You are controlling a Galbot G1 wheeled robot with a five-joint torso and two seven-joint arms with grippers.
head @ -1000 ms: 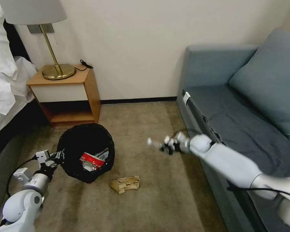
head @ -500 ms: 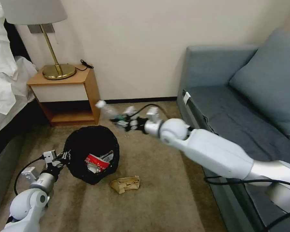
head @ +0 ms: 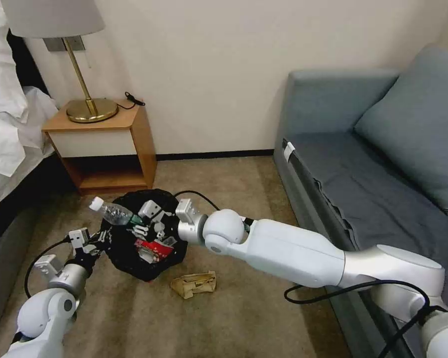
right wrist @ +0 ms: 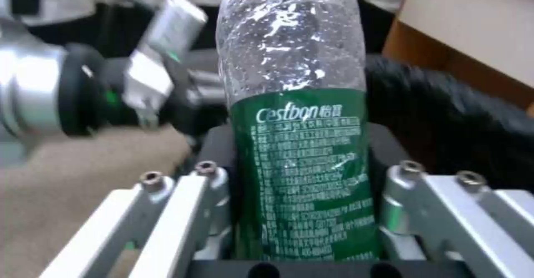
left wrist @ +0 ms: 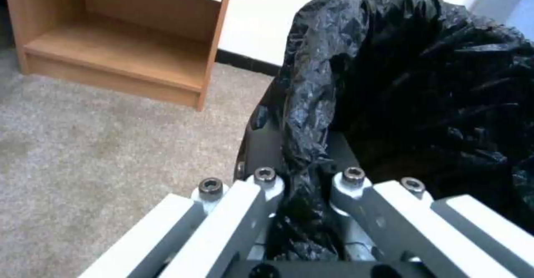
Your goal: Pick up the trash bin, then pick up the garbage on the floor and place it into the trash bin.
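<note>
The trash bin (head: 134, 256), lined with a crinkly black bag (left wrist: 423, 86), hangs tilted just above the carpet. My left gripper (head: 98, 237) (left wrist: 303, 161) is shut on its rim. A red-and-white wrapper (head: 155, 247) lies inside the bin. My right gripper (head: 138, 224) (right wrist: 303, 178) is over the bin's mouth, opening around a clear bottle (head: 115, 212) (right wrist: 300, 144) with a green label. The bottle's white cap sticks out past the far rim towards the left arm. A crumpled brown paper bag (head: 193, 284) lies on the floor just in front of the bin.
A wooden nightstand (head: 104, 144) with a brass lamp (head: 89, 110) stands against the wall behind the bin. A bed (head: 5, 134) runs along the left and a blue sofa (head: 363, 169) along the right. Open carpet (head: 244, 308) lies between them.
My right arm has swung left with the bottle, from beside the sofa to over the bin's mouth. The left arm has moved the bin slightly right.
</note>
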